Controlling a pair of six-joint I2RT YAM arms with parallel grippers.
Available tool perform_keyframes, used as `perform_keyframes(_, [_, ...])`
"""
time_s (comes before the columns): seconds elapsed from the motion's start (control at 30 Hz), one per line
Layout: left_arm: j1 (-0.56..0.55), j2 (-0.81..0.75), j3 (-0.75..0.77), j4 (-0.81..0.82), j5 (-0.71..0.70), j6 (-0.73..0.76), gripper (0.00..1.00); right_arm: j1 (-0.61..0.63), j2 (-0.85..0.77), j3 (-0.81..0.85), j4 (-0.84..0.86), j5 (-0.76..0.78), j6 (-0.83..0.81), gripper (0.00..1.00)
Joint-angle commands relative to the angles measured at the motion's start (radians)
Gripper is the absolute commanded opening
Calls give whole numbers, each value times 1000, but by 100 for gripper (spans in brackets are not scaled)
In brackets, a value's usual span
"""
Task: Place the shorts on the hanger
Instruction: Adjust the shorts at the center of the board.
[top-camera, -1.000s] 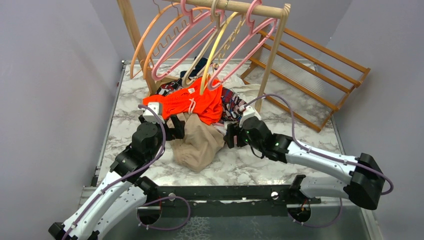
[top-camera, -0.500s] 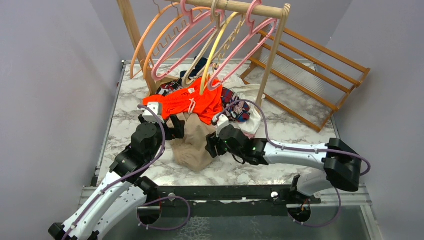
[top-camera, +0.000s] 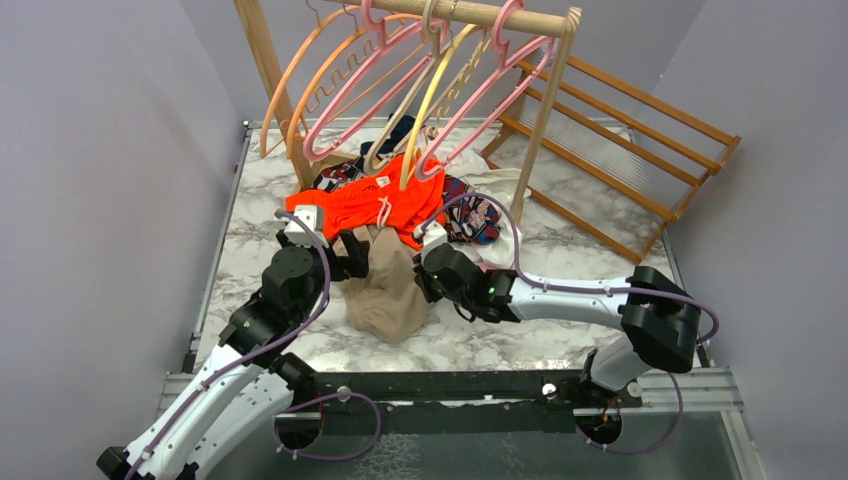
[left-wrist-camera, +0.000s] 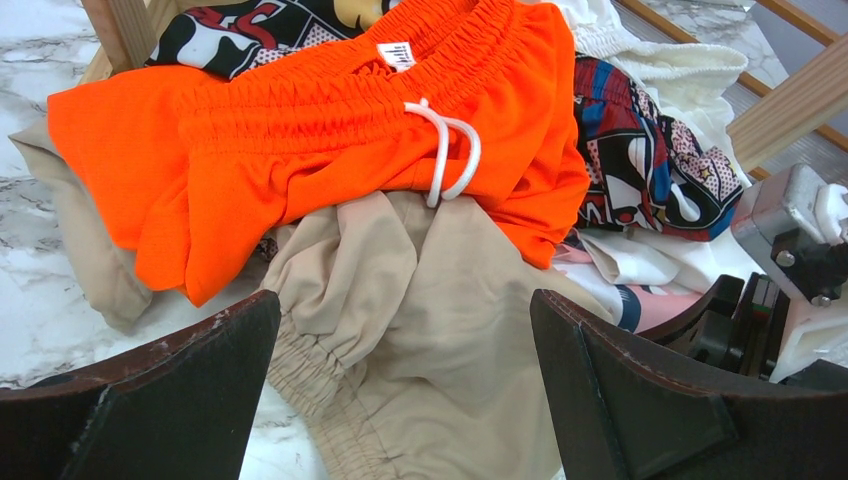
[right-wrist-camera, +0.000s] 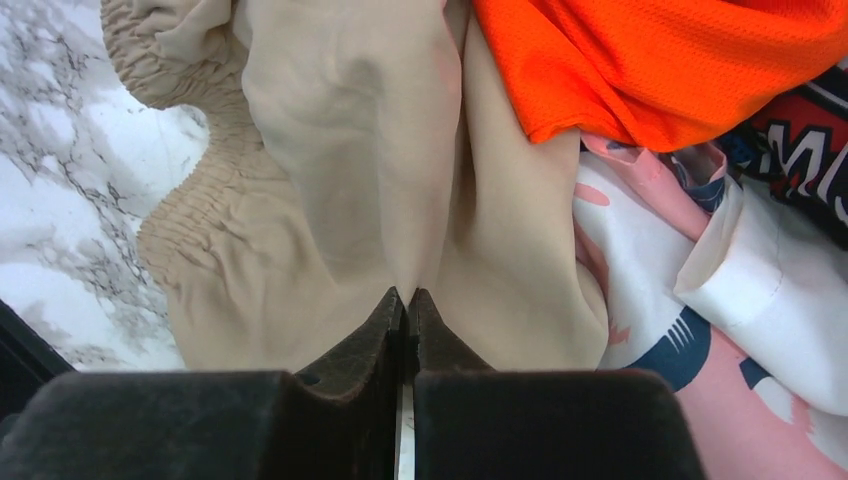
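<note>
Since one second ago my right arm has swung to the left across the desk (top-camera: 250, 235), and my right tool (right-wrist-camera: 408, 300) has closed from wide; now it is clenched on a fold of the shorts (right-wrist-camera: 340, 150). My left tool (left-wrist-camera: 405, 305) stands fully spread well above the shorts and grasps nothing. The shorts lie crumpled on the desk, partly under the orange garment (left-wrist-camera: 300, 150). The hanger (top-camera: 470, 130) hangs on the wooden rail (top-camera: 535, 17) behind.
</note>
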Motion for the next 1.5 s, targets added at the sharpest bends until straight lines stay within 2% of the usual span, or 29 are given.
perform_keyframes(0.0, [-4,-13,-13,26,18,10,98,3,-24,45,-14,38,-20,1])
perform_keyframes(0.1, [-4,-15,-12,25,15,11,98,3,-101,46,-41,32,-47,1])
perform_keyframes(0.23, [-4,-38,-14,26,4,13,98,3,-249,41,-100,-77,-118,1])
perform_keyframes(0.37, [-3,-82,-21,26,-15,10,98,3,-407,62,-235,-205,-186,1])
perform_keyframes(0.53, [-4,-121,-29,31,-28,8,98,3,-561,131,-428,-290,-240,1])
perform_keyframes(0.7, [-4,-122,-29,31,-36,10,97,3,-648,197,-518,-311,-237,1])
perform_keyframes(0.97, [-4,-106,-30,31,-32,8,97,3,-673,415,-487,-422,-204,1])
perform_keyframes(1.07, [-4,-91,-31,31,-21,5,97,3,-675,380,-461,-393,-203,1])
perform_keyframes(1.33, [-4,-32,-27,29,35,-18,98,3,-683,67,-429,-61,-62,1])
perform_keyframes(1.47, [-4,6,-17,5,60,-79,99,3,-705,-24,-431,-32,0,1])
